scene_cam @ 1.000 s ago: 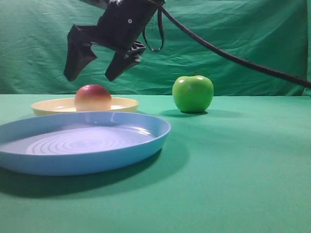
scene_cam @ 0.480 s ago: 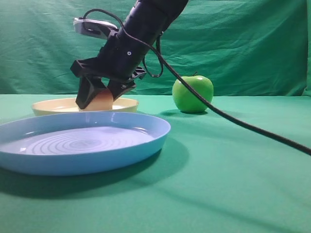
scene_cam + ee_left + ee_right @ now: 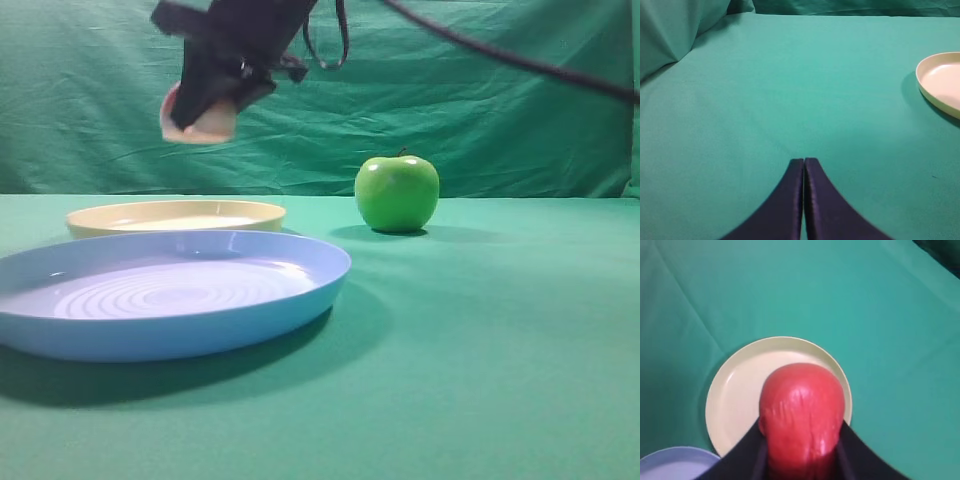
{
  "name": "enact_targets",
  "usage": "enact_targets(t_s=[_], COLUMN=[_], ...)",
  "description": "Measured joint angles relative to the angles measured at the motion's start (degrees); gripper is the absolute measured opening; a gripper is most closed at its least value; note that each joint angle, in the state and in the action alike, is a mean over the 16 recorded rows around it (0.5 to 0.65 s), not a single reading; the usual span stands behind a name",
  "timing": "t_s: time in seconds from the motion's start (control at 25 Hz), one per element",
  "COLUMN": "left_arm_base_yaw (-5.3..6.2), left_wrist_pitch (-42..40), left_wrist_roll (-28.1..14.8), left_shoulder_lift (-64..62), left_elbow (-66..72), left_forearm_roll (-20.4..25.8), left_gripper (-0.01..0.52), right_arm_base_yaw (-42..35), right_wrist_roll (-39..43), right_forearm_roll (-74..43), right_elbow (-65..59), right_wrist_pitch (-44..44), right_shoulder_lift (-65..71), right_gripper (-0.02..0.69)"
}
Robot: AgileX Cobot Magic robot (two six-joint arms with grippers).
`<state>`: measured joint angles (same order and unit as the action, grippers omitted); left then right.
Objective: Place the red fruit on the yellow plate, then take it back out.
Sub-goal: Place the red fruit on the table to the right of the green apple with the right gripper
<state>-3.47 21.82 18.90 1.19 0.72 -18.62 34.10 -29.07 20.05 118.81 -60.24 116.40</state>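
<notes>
Right pincer (image 3: 205, 105) clamps the red fruit (image 3: 802, 415) high above the bare yellow plate (image 3: 175, 216), apparently the take-out step; left pincer (image 3: 804, 167) idles closed over the counter (image 3: 790, 90).

Low side view, two wrist close-ups

matt green cloth (image 3: 500, 350) over the table, faintly creased, same wrinkled fabric as backdrop (image 3: 480, 120). smooth plastic on the yellow plate (image 3: 175, 216), soft sheen on the rim, pale and even inside. blue plate (image 3: 170, 290) likewise plastic, glossy, moulded with raised rings. green apple (image 3: 397, 192) waxy, bright highlights. red fruit (image 3: 802, 415) smooth but slightly dimpled, dull shine. right gripper (image 3: 215, 85) matt black, hard-looking. left gripper (image 3: 803, 200) dark, satin, smooth-faced. black cable (image 3: 500, 55) rubbery.
</notes>
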Motion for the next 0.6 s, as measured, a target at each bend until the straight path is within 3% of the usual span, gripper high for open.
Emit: enact_targets(t_s=[0.32,0.6], left_arm_base_yaw=[0.00,0.00], left_wrist_pitch=[0.0,0.0], left_wrist_roll=[0.0,0.0], left_shoulder_lift=[0.0,0.0], left_elbow=[0.0,0.0], left_forearm_roll=[0.0,0.0], left_gripper=[0.000,0.000], right_arm_base_yaw=[-5.1,-8.5], right_wrist_roll=[9.4,13.0], right_forearm_roll=[-7.0,-9.9], right_elbow=[-5.3,-21.1], right_wrist_pitch=[-8.2,-6.9], right_shoulder_lift=[-14.3,-27.3], right_gripper=[0.188,0.188])
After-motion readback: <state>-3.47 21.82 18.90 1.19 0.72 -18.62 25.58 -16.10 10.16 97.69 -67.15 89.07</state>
